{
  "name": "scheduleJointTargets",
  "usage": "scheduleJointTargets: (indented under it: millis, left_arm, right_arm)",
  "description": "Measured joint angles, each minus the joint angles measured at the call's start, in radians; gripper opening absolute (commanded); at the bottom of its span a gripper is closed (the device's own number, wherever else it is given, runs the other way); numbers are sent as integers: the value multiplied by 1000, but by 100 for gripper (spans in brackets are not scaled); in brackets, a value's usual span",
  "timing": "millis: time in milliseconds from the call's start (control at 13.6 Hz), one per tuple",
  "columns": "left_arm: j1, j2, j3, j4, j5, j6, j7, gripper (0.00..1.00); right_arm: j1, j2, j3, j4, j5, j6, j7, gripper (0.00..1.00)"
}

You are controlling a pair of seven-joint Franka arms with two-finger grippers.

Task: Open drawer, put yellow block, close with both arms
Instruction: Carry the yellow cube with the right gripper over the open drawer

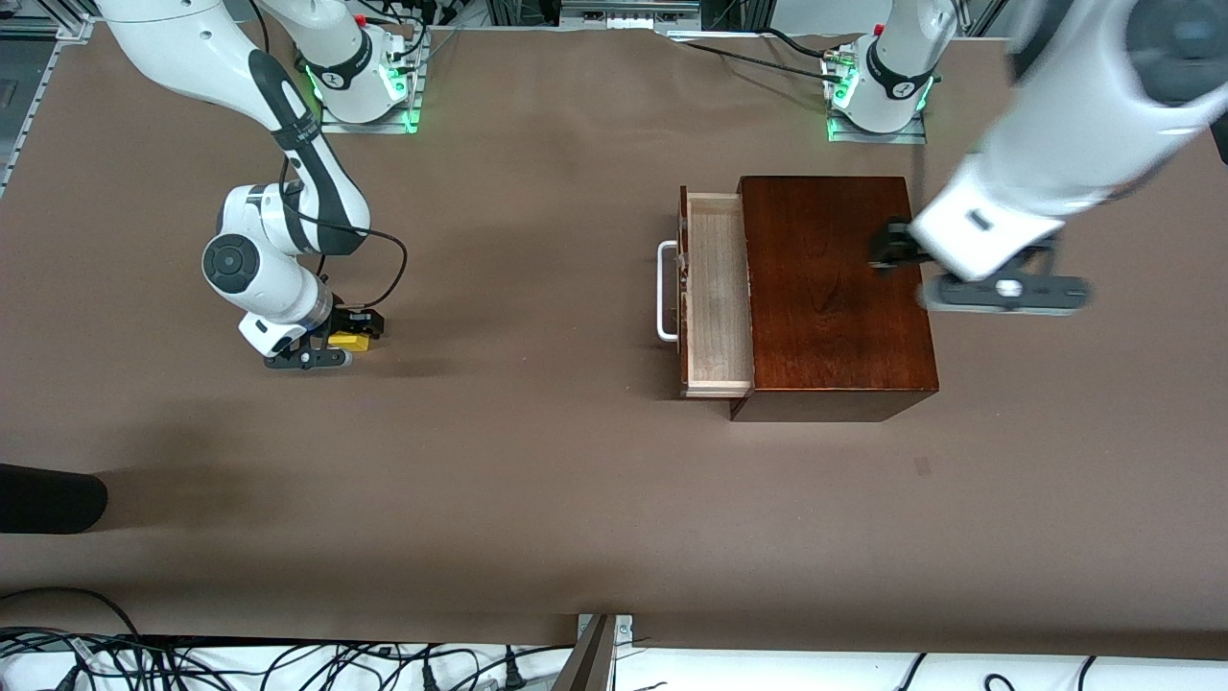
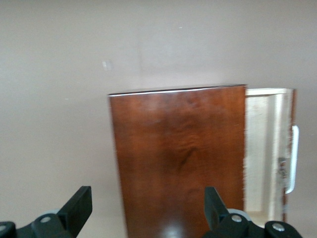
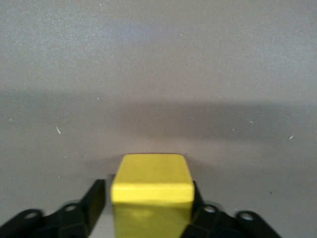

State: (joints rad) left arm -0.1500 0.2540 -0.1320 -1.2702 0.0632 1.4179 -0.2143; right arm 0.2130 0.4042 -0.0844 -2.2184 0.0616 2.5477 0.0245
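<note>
Yellow, the block [image 1: 349, 340] sat low at the right arm's end of the table [image 1: 537, 480], between the fingers of the right gripper [image 1: 338, 344]. In the right wrist view the block [image 3: 151, 194] filled the gap, with a finger [image 3: 94, 201] just beside it on one flank and the other pressed against the other flank; whether it was lifted off the cloth could not be told.

Toward the left arm's end stood the box [image 1: 837, 293], glossy and dark. Its drawer [image 1: 715, 293] was pulled part way out on the side facing the right arm, its pale tray bare and its white handle [image 1: 665, 291] at the front.

Over the box's top, near the edge away from the drawer, hung the left gripper [image 1: 892, 251]. In the left wrist view its fingers [image 2: 79, 206] stood wide apart and held nothing, with the box [image 2: 178, 158] and drawer [image 2: 265, 153] below.
</note>
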Motion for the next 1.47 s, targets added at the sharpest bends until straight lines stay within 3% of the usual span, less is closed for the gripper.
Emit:
scheduleJointTargets:
  millis: [74, 147, 294, 441, 662, 809, 1103, 1471]
  left_arm:
    - [6, -29, 42, -32, -5, 21, 55, 100]
    - [13, -59, 75, -71, -12, 53, 91, 100]
    - [20, -116, 129, -155, -37, 132, 115, 100]
    - [21, -147, 175, -209, -42, 180, 119, 100]
    - [21, -157, 192, -226, -43, 181, 119, 100]
    - [24, -157, 195, -226, -43, 181, 119, 100]
    - [64, -158, 197, -227, -43, 181, 176, 100]
    - [94, -157, 193, -228, -45, 181, 212, 100]
  right_arm:
    - [-1, 0, 0, 0, 0, 1, -1, 6]
    - [-1, 0, -1, 2, 0, 2, -4, 0]
    - [-1, -7, 0, 21, 0, -9, -11, 0]
    - [4, -26, 6, 98, -1, -132, -23, 0]
    - [14, -61, 52, 315, -1, -418, -43, 0]
    - [40, -67, 91, 457, -7, -537, -44, 0]
    - [188, -42, 108, 682, -42, -713, -54, 0]
    - [462, 23, 114, 824, -87, -726, -128, 0]
